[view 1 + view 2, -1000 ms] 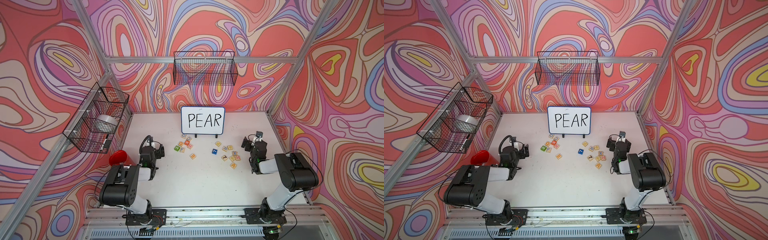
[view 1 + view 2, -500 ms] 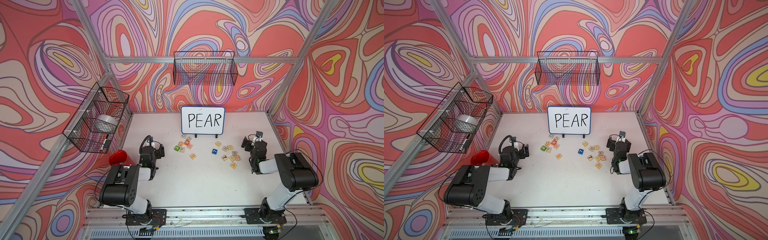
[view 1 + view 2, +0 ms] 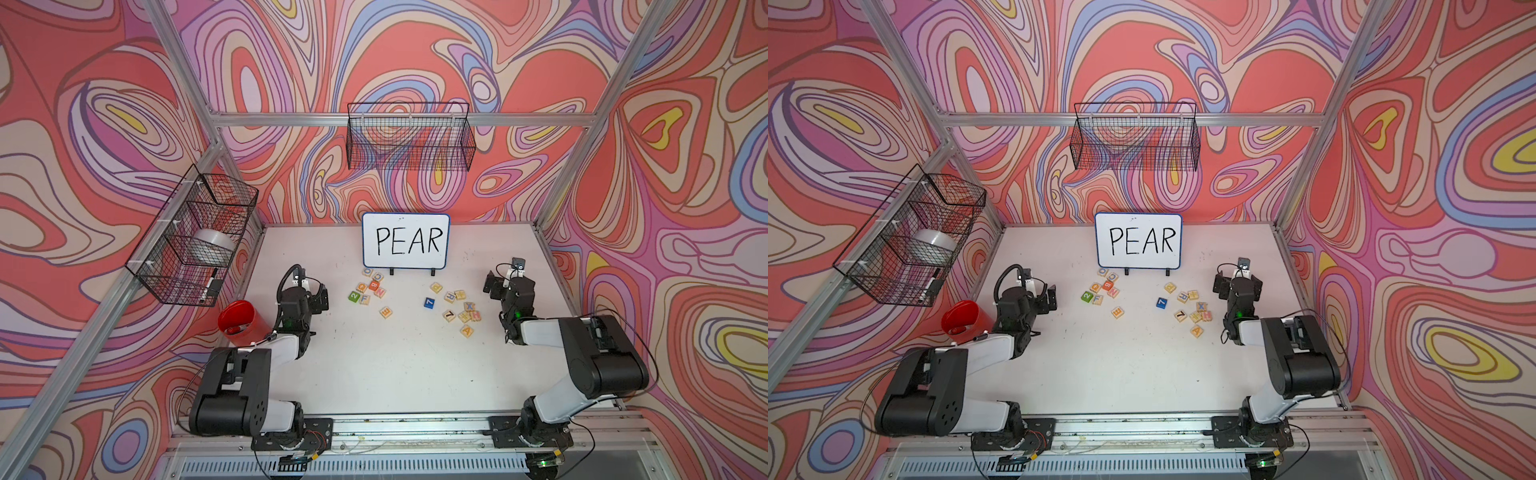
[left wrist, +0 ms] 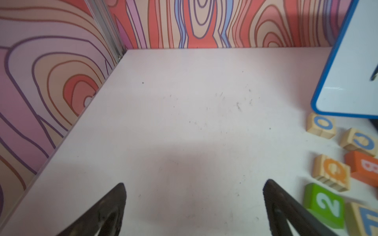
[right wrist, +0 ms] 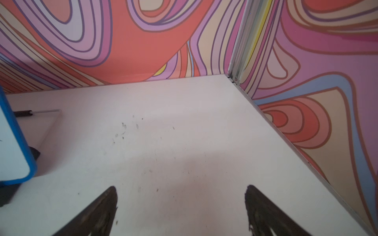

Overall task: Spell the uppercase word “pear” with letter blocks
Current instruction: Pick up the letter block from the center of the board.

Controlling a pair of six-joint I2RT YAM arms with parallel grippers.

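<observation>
The letter blocks lie loose on the white table in both top views. A yellow P block and a blue R block sit right of centre, in front of the whiteboard. The A block is nearer the front, at the edge of the right cluster. An E block lies alone between the two clusters. My left gripper stands open over bare table, left of the left cluster. My right gripper is open too, right of the right cluster, holding nothing.
A whiteboard reading PEAR stands at the back centre. Other blocks lie about: a green 2, a blue 7, and O, C and Q cubes. A red cup stands at the left. Wire baskets hang on the walls.
</observation>
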